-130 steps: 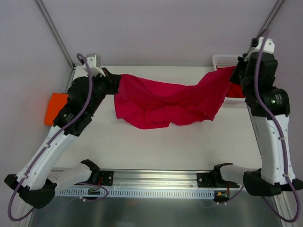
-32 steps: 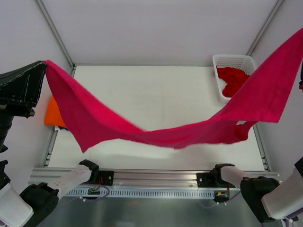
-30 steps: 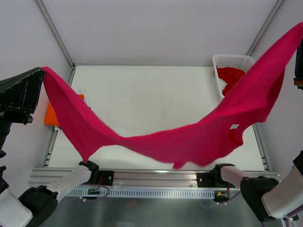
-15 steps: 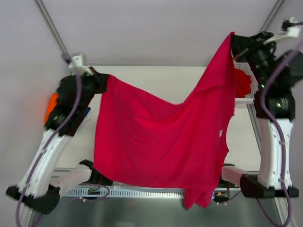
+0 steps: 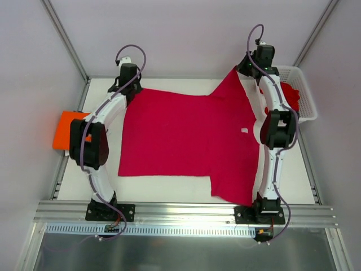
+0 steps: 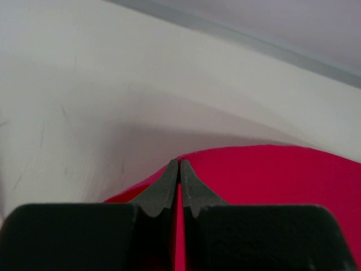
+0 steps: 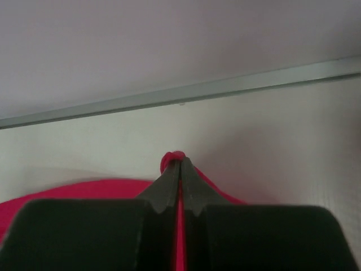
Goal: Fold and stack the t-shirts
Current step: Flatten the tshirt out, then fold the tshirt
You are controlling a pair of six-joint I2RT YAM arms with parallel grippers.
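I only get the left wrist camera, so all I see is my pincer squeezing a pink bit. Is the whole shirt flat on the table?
Observer: Nearly. From above, the crimson-pink t-shirt lies spread across the table, one sleeve toward the near edge.
Operator: Who holds the other side?
Observer: The right pincer is shut on its far right corner.
Operator: Any more shirts?
Observer: There's red cloth in a white basket at the far right.
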